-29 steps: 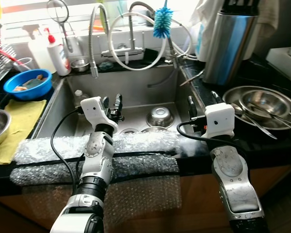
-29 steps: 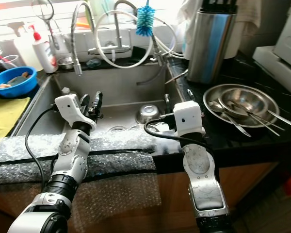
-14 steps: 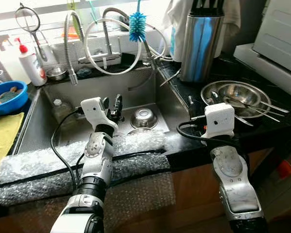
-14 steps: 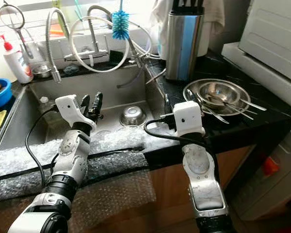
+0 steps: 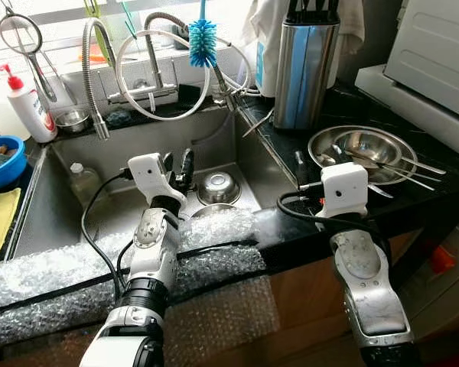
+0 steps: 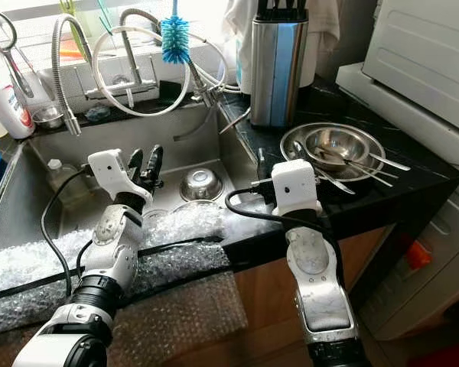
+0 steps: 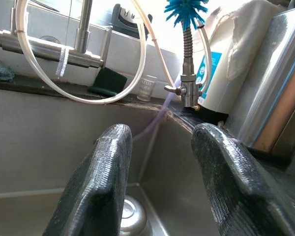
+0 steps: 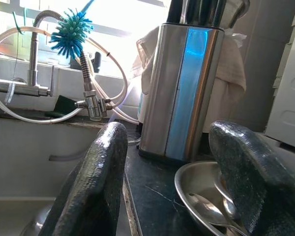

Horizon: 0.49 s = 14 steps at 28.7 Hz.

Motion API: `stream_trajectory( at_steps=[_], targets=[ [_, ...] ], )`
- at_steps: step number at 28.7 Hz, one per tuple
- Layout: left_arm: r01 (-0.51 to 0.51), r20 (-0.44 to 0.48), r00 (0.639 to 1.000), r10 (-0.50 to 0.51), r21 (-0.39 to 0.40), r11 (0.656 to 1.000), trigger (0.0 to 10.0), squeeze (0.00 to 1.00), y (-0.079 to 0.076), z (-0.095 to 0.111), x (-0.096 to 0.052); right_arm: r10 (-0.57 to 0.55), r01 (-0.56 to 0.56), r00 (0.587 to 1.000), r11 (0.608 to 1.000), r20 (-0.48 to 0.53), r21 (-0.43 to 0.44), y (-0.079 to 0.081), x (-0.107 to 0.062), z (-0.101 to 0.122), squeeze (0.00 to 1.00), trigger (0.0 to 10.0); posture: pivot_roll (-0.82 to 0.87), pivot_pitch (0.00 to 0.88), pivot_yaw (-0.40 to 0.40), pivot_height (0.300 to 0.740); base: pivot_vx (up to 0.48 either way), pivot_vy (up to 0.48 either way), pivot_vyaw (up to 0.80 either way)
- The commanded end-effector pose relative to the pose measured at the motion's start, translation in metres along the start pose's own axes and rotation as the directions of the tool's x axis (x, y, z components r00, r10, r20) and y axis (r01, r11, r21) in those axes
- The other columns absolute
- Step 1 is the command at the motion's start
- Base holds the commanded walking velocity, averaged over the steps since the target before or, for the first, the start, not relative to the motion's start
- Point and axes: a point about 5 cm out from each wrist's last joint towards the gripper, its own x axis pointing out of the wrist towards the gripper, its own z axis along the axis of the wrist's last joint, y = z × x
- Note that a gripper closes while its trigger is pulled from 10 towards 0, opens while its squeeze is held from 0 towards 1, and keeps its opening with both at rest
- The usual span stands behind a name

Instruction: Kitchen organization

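With both hands empty and fingers apart, the left hand (image 5: 176, 164) over the sink (image 5: 53, 191) and the right hand (image 5: 300, 170) beside the steel bowls (image 5: 367, 147) on the tabletop (image 5: 428, 187), a careless reach could snag the loose spoons (image 5: 402, 163).

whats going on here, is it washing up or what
Nothing is being handled yet. The robot stands at the sink, both arms raised. The left gripper hangs open above a small steel bowl in the basin; the right gripper, also open, is over the counter edge near stacked steel bowls holding spoons.
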Motion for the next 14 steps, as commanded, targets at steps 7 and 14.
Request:
stream_trajectory(
  at_steps=[7, 14],
  targets=[
    [0.006, 0.009, 1.0, -0.006, 0.02, 1.0, 10.0, 0.0, 0.0, 0.005, 0.003, 0.01, -0.01, 1.0, 1.0, 0.012, 0.006, 0.004, 0.002, 0.002, 0.0, 10.0, -0.17, 0.0, 0.095, 0.74, 0.0, 0.0, -0.74],
    [0.036, 0.085, 0.996, -0.041, 0.06, 0.998, 10.0, 0.0, -0.004, 0.025, 0.006, 0.011, -0.011, 1.0, 1.0, 0.018, 0.001, 0.003, 0.002, 0.002, 0.0, 10.0, -0.16, 0.0, 0.093, 0.74, 0.0, 0.0, -0.74]
  ],
)
